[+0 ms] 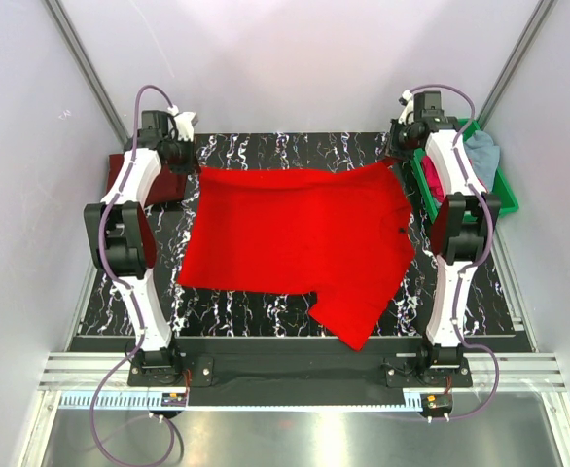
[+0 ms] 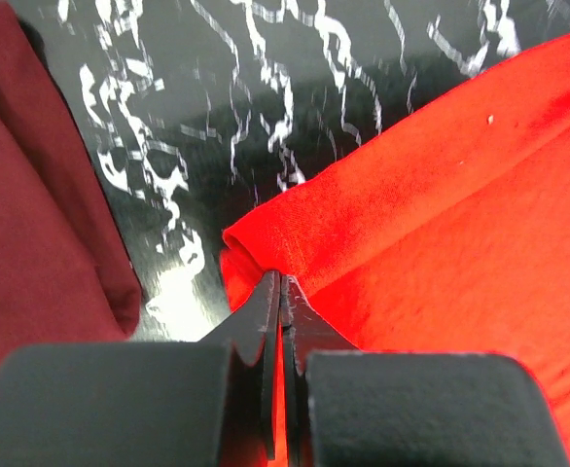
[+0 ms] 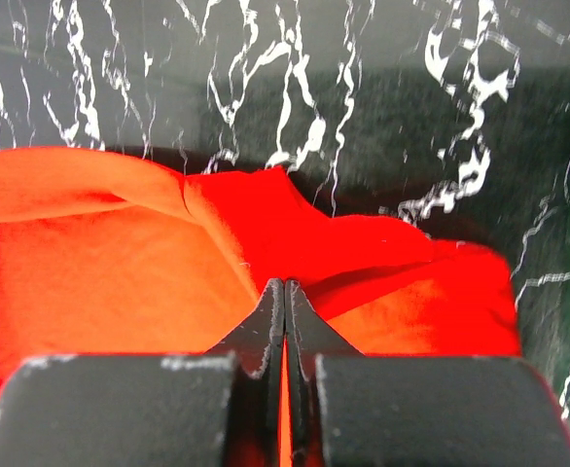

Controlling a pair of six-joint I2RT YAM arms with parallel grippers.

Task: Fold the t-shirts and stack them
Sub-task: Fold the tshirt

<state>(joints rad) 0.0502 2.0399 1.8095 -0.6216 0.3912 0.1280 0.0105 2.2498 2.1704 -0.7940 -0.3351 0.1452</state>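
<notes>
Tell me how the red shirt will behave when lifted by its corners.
Probably floppy: the red shirt lies limp and wrinkles at both pinched corners, so its middle should sag. Likely light, since the fingers pinch only an edge.

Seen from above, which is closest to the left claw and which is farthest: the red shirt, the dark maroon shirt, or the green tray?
1. Red shirt: its back left corner is pinched in the left claw.
2. Maroon shirt: just to that claw's left.
3. Green tray: far off on the right side.
</notes>
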